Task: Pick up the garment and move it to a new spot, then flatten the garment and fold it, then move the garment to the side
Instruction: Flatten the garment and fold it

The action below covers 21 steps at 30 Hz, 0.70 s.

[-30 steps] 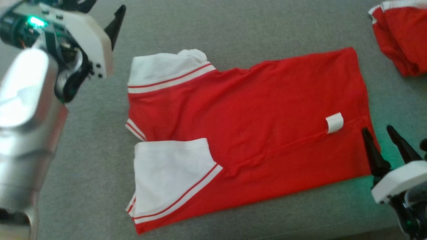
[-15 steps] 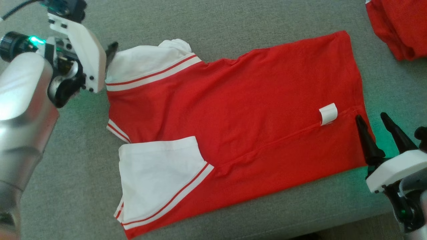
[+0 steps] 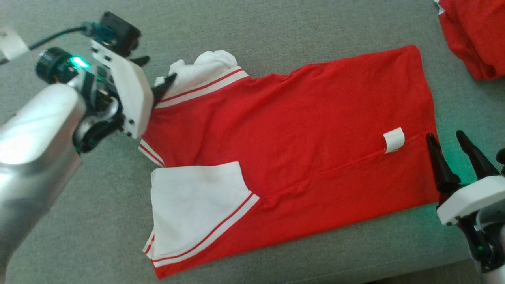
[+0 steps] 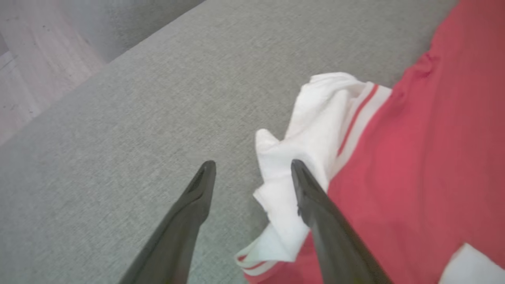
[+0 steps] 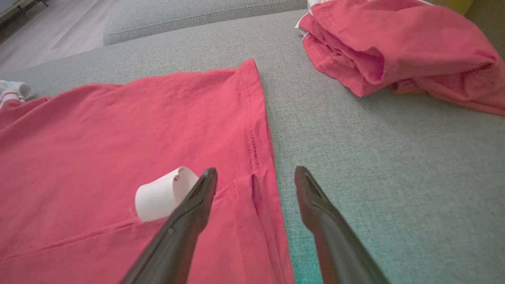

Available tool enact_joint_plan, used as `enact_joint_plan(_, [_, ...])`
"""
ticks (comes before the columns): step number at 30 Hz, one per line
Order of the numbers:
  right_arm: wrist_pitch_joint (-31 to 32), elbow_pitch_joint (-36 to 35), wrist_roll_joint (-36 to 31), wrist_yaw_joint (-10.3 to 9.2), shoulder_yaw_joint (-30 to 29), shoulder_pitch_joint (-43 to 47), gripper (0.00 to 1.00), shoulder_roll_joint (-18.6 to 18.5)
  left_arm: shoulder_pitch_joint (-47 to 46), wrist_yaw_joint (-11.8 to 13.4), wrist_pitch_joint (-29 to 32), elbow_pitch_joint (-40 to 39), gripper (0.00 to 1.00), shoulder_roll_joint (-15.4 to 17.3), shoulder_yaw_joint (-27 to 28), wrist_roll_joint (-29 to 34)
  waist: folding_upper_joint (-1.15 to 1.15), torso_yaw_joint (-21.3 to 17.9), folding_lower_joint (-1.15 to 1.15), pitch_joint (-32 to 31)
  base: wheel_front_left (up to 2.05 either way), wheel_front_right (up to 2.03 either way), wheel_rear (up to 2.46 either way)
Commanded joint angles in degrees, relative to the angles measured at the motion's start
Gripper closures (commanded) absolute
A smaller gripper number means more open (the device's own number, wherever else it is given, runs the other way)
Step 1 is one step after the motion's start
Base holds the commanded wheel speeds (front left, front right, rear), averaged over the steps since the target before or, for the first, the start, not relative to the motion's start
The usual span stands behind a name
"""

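Shows, at upper left of the head view, one left gripper (image 3: 158, 69) with its two fingers spread wide and grasping nothing, one tip over the bunched upper white sleeve (image 3: 201, 71), the other over bare grey upholstery (image 3: 98, 236). Finds one red garment (image 3: 296, 138) lying flat across the middle of the frame, with two white sleeves at its left end, the second sleeve (image 3: 193, 201) spread flat at lower left of centre. Counts one curled white tag (image 3: 393, 140) near the garment's right hem. Places one right gripper (image 3: 445, 135) at lower right, two fingers parted and empty, straddling that hem. Notes a second red garment (image 3: 473, 35), bundled, in the upper right corner, well apart.
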Motion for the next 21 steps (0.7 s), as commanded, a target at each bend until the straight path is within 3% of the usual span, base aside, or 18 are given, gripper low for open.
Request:
enact_joint_plan(1, [-0.5, -1.5, -0.3, 0.37, 0.3, 0.7, 0.0, -1.2, -1.1, 0.1, -0.3, -2.4, 0.0, 2.6, 1.2, -0.5, 0.0, 0.4, 0.0, -0.5, 0.0, 0.0, 0.0])
enact_joint_plan(8, [-0.6, -2.0, -0.5, 0.37, 0.0, 1.5, 0.0, -1.0, 0.6, 0.1, -1.5, -7.3, 0.0, 4.8, -4.2, -1.1, 0.0, 1.4, 0.0, -1.6, 0.0, 0.0, 0.0])
enact_joint_plan(11, [-0.8, -1.9, -0.6, 0.37, 0.2, 1.7, 0.0, -0.8, 0.6, 0.2, -4.1, -6.2, 0.0, 4.8, -3.6, -0.5, 0.0, 1.5, 0.0, -1.6, 0.0, 0.0, 0.0])
enact_joint_plan(17, [-0.7, -1.6, -0.3, 0.37, 0.5, 1.9, 0.0, -1.0, -1.5, 0.3, -4.3, -5.7, 0.0, 4.1, 0.5, -5.9, 0.0, 1.4, 0.0, -1.7, 0.0, 0.0, 0.0])
enact_joint_plan(21, [-0.6, -1.7, -0.2, 0.37, 0.7, 1.8, 0.0, -1.5, -5.4, 1.5, -4.6, -4.9, 0.0, 5.4, 1.7, -3.6, 0.0, 1.1, 0.0, -1.5, 0.0, 0.0, 0.0])
